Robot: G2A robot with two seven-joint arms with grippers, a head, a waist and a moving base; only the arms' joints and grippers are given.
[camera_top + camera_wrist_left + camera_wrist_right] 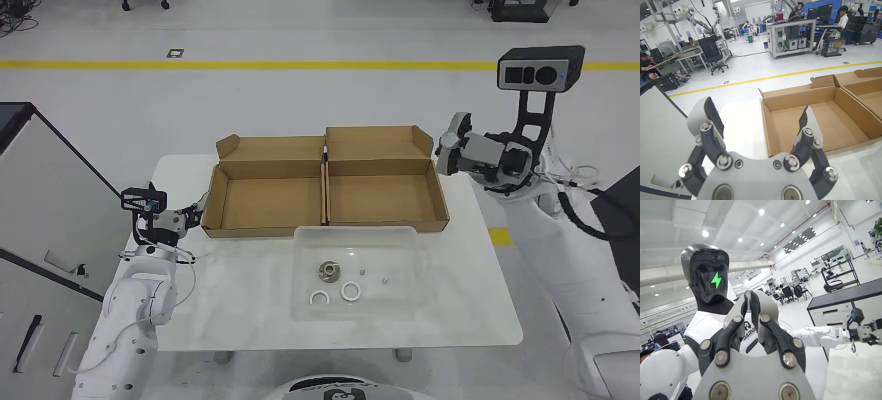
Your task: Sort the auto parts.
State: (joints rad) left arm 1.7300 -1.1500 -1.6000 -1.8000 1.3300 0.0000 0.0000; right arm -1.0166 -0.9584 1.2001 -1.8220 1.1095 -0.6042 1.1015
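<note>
A shallow clear plastic tray (400,300) lies mid-table on the white table (470,290). It holds a round grey metal part with a centre hole (326,268), and just beside that two flat white rings (320,298) (351,292) and two tiny pale bits (386,281). Behind the tray, two open brown cardboard boxes (265,195) (385,190) sit touching side by side, flaps raised. A small threaded metal bolt (748,303) is clamped in the right pincer (750,295), held up beyond the right-hand box's far corner.

L claw (757,105) spread wide; R claw (749,294) pinching bolt (748,303).
</note>
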